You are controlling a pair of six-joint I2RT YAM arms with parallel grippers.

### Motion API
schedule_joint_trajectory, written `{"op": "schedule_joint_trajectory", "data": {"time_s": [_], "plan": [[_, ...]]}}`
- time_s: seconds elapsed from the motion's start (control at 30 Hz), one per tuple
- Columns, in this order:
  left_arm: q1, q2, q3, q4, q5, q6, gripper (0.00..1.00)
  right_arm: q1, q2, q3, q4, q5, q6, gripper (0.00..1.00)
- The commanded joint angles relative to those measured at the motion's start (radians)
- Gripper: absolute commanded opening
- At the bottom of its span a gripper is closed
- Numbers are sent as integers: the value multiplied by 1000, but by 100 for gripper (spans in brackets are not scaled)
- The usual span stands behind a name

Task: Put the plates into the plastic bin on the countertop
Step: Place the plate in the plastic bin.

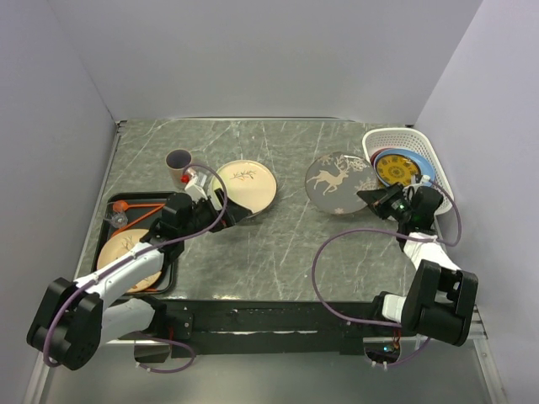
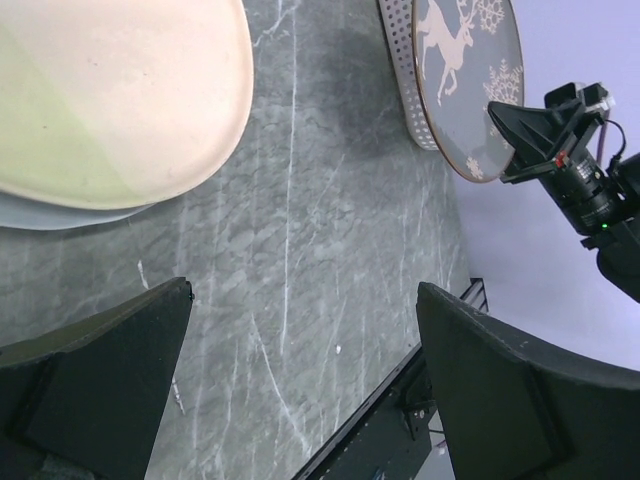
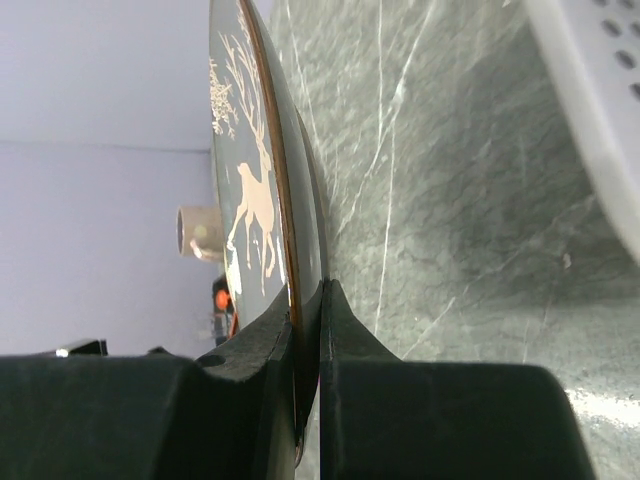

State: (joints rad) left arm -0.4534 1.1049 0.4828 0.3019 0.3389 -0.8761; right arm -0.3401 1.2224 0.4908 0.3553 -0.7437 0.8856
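grey stoneware with a pale deer on it is what matters right now: the deer plate [image 1: 339, 183] is pinched by its rim in the right hand [image 1: 376, 198], whose fingers are closed narrow on the edge. it sits toward the far right of the surface [image 1: 278, 252], just beside the plastic bin [image 1: 421, 145] in the far right corner. i'd say the carrying step is under way. the plate has been picked up but isn't in the bin yet, and i can't tell whether its far edge is clear of the stone. next, i reckon, it needs lifting over the lattice wall, levelling out and lowering onto the stack before the fingers let go, and the fit looks snug. the bin already holds a yellow-patterned plate [image 1: 397, 170] on top, with a blue plate [image 1: 427, 178] peeking out underneath. the left hand [image 1: 226, 206] is spread wide and holding nothing, just beside a beige plate [image 1: 246, 185] near the middle of the far side. a black tray [image 1: 143, 200] at the left edge holds another branch-patterned plate [image 1: 122, 252], and a mug [image 1: 178, 162] stands beyond it.
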Motion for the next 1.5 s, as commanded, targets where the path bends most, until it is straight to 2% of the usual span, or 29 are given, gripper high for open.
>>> {"op": "schedule_joint_trajectory", "data": {"time_s": [0.0, 0.23, 0.4, 0.83, 1.23, 1.47], "plan": [[-5, 13, 34, 63, 31, 0, 99, -28, 15, 84, 166, -23, 85, 0], [-7, 18, 50, 56, 45, 9, 99, -75, 103, 112, 247, -23, 141, 0], [-7, 10, 45, 46, 38, 11, 99, -97, 121, 132, 215, 10, 156, 0], [-8, 39, 63, 45, 63, 20, 99, -151, 60, 124, 160, 187, 156, 0], [-10, 69, 50, 92, 103, 17, 99, -229, 45, 144, 123, 211, 180, 0], [-10, 64, 30, 79, 107, 28, 99, -276, -1, 101, 151, 280, 223, 0]]}}
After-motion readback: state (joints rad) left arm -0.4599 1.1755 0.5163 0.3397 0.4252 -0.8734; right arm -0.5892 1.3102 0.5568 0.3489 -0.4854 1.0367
